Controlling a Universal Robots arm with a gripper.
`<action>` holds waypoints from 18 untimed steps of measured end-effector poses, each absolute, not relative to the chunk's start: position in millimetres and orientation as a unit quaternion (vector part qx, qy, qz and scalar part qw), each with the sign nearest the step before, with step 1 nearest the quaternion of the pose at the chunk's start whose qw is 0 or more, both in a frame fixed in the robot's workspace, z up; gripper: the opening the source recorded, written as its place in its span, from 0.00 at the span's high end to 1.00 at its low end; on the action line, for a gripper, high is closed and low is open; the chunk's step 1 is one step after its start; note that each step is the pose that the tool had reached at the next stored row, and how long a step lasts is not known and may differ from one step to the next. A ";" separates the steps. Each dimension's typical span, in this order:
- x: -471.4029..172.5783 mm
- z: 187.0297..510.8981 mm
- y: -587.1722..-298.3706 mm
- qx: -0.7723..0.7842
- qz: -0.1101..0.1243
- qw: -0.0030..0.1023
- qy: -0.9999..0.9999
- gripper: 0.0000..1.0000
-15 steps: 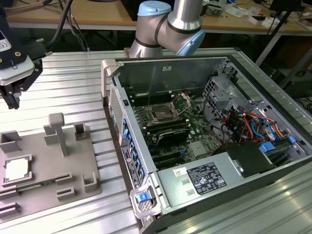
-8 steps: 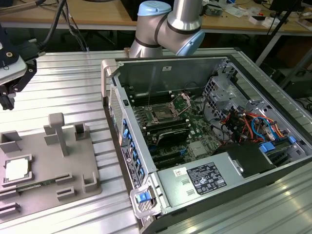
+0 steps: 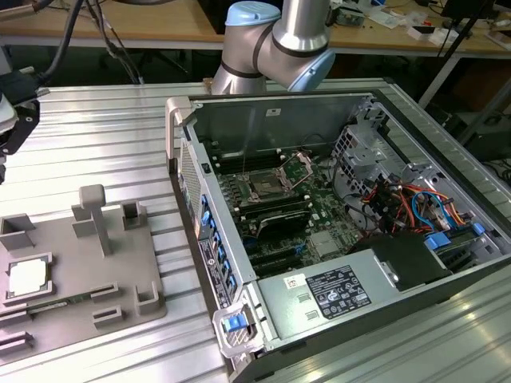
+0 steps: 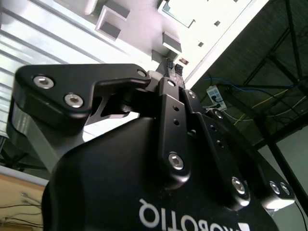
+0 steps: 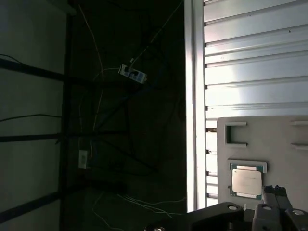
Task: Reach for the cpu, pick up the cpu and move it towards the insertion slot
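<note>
Spanning the exterior view, the ribbed metal table (image 3: 104, 144) carries everything else. The open computer case (image 3: 271, 120) lies on it from the centre out toward four o'clock, with its green board facing up. The arm (image 3: 271, 40) rises behind the case at twelve o'clock, silver with pale blue joint caps. At eight o'clock, on the table just beside the case, lies the grey fixture plate (image 3: 72, 263), with raised blocks and shallow recesses; the first wrist view also shows one end of it (image 5: 279, 139).

The gripper (image 4: 173, 65) is black. In the second wrist view its two fingertips are pinched together, or very nearly so, with nothing between them. They point toward the fixture plate and are clearly apart from it. In the first wrist view the same tips (image 5: 275, 191) appear just beside the chip, which is the nearest thing to them.

The insertion slot (image 3: 267, 185) sits on the board near the middle of the exterior view, a shiny square frame with a dark centre.

The cpu (image 3: 26, 277) lies flat in a square recess at the nine o'clock edge of the plate, with its pale top up (image 5: 246, 181). It is untouched and well apart from the slot, which lies toward two o'clock from it, past the case wall.
</note>
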State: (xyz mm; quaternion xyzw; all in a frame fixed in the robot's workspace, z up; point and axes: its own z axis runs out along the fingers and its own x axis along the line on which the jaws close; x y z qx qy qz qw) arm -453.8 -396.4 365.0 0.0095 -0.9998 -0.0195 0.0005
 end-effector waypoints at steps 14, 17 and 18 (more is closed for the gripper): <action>-479.8 363.3 -396.8 0.010 -0.020 0.000 -1.000 0.82; -479.9 363.3 -396.8 0.010 -0.020 0.000 -1.000 0.75; -479.9 363.3 -396.8 0.010 -0.020 0.000 -1.000 0.75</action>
